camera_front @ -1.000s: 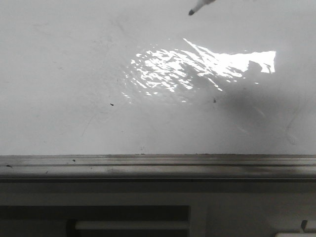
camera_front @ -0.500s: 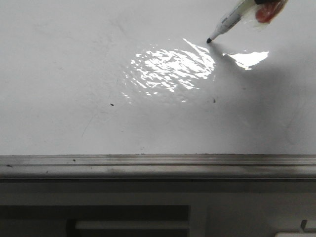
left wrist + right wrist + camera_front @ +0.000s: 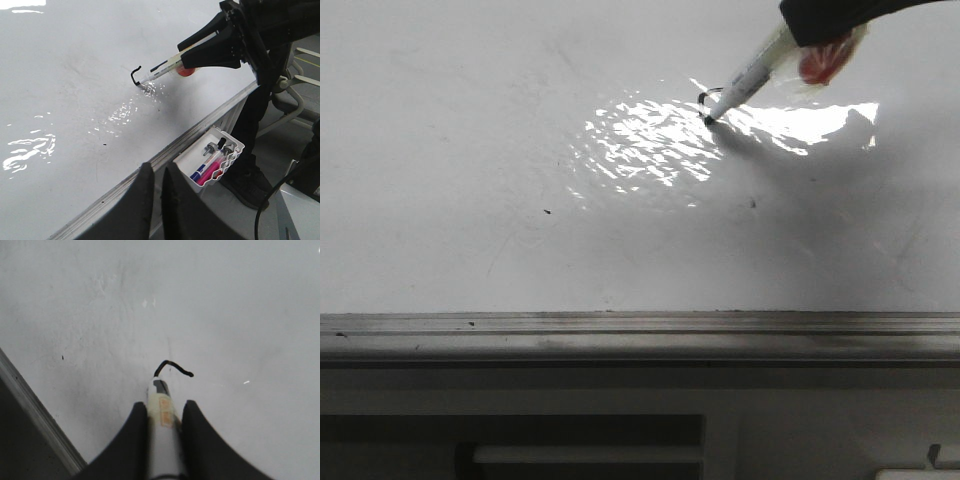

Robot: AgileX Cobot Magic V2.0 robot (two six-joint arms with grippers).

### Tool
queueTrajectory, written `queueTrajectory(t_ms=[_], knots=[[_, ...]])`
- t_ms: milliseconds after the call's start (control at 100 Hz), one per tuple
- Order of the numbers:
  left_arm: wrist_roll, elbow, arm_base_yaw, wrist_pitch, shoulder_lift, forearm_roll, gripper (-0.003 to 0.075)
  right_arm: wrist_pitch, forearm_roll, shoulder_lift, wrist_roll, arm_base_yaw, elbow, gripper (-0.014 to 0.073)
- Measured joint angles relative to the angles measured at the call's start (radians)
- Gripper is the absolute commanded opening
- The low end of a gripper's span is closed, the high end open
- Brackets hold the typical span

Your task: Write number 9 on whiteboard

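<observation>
The whiteboard [image 3: 500,160] fills most of the front view, glossy white with faint smudges, a bright rippled patch of glare near its middle and a grey edge rail [image 3: 640,325] along its near side. The right arm reaches in from the far right corner; the right gripper [image 3: 163,410] has its fingers [image 3: 135,440] closed tight on a marker [image 3: 748,75], one on each side of the barrel. The marker slants down toward the board with its dark tip touching the surface at the edge of the glare. The left gripper [image 3: 156,175] hangs clear of the board by the rail, its fingers nearly together with a thin gap and nothing between them. A white basket [image 3: 212,157] holding pens hangs below the rail. The number 9 [image 3: 135,74] is only begun: a short curved black stroke at the marker's tip.
</observation>
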Motion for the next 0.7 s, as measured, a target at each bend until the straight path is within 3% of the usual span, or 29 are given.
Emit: queueTrajectory(t_ms=[470, 700], knots=[[0.0, 0.0, 0.0, 0.0, 0.0, 0.0, 0.0008, 0.088, 0.003, 0.0, 0.006, -0.06, -0.088, -0.004], [0.0, 0.0, 0.0, 0.0, 0.0, 0.0, 0.0008, 0.165, 0.071, 0.0, 0.006, -0.018, -0.064, -0.004]])
